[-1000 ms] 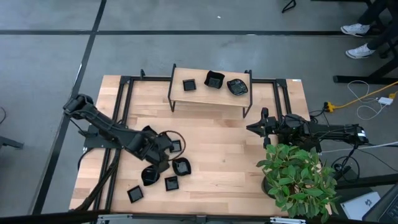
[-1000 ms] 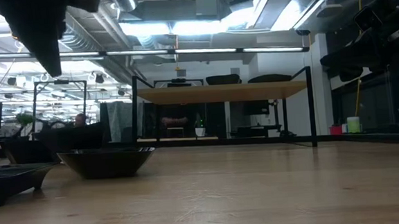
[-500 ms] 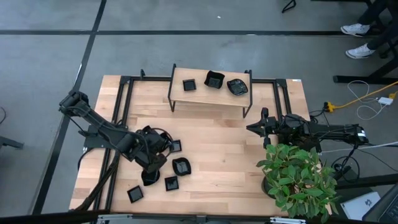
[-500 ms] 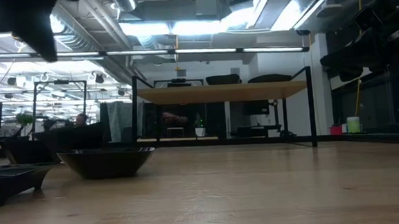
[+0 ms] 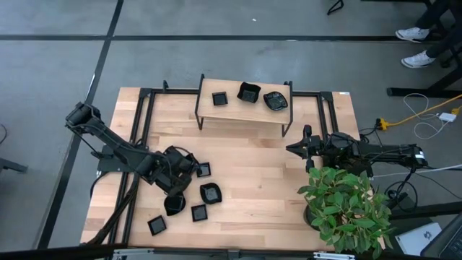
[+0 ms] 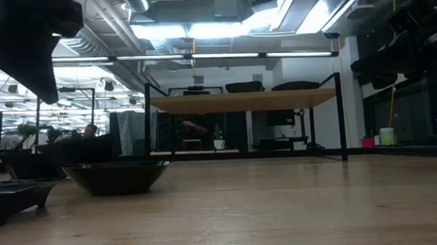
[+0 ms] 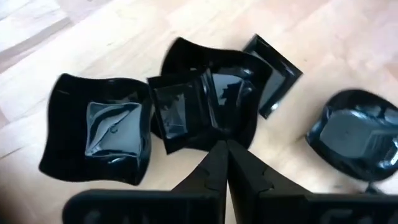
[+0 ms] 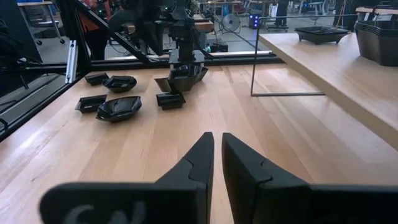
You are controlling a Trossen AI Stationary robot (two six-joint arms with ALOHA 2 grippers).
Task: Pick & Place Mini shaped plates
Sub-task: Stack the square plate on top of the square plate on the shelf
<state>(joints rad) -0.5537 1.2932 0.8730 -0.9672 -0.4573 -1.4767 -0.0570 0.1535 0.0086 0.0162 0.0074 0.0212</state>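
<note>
While right gripper (image 8: 217,149) waits, left gripper (image 7: 222,155) closed above plates (image 7: 205,112).

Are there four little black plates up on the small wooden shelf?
No, the high view shows only three mini plates on the raised shelf; the others lie on the table below.

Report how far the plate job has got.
Done: three glossy black mini plates sit on the raised wooden shelf. In hand: the left gripper, shut and empty, hangs over the tabletop cluster. Left: about eight plates there. The right gripper waits.
</note>
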